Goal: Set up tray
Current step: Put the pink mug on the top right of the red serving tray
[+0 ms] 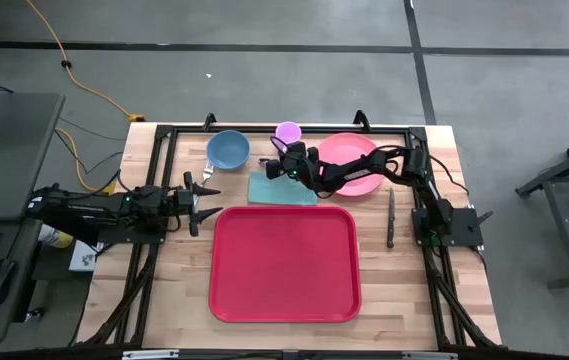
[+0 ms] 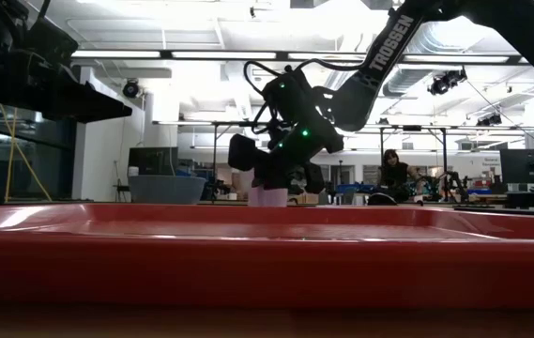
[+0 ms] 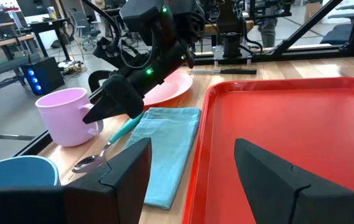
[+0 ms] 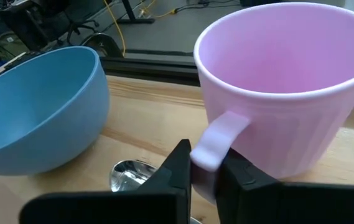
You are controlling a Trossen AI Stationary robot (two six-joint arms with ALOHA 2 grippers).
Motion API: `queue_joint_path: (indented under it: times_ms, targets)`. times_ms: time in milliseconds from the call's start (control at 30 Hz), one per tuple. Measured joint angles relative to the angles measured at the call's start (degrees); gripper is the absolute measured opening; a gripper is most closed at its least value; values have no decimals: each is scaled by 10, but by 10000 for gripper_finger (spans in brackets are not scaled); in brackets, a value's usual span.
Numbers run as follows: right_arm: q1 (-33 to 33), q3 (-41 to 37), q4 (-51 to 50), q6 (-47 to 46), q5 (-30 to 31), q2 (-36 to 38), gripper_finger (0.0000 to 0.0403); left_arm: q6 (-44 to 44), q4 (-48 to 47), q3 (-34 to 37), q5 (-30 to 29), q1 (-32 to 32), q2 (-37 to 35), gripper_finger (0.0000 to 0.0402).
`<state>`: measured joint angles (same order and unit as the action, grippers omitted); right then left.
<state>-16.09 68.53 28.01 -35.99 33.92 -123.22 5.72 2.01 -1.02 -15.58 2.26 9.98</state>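
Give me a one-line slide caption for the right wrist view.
Right tool shut on the pink mug's handle, blue bowl and a spoon beside it on the wooden table.

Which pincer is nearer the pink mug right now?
Right. The right pincer is shut on the handle of the pink mug. The left pincer waits open at the table's left side, off the red tray's corner.

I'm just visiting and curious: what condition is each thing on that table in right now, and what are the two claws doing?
Tray: flat on table, nothing on it.
Pink mug: upright, handle pinched by the right gripper.
Blue bowl: upright, empty.
Pink plate: flat, partly under the right arm.
Teal napkin: spread flat beside the tray.
Spoon: lying between mug and napkin.
Knife: lying right of the tray.
Left gripper: open, waiting left of the tray.
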Motion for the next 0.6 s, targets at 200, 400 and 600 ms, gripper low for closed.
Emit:
queue_joint_path:
  times_ms: [200,400,600]
  targets:
    - [12,0,6,4,-12,3,2,0,0,0,0,0,0,262]
    - [26,1,4,51,-18,25,3,0,0,0,0,0,0,262]
    - [27,1,2,66,-33,43,3,0,0,0,-1,0,0,262]
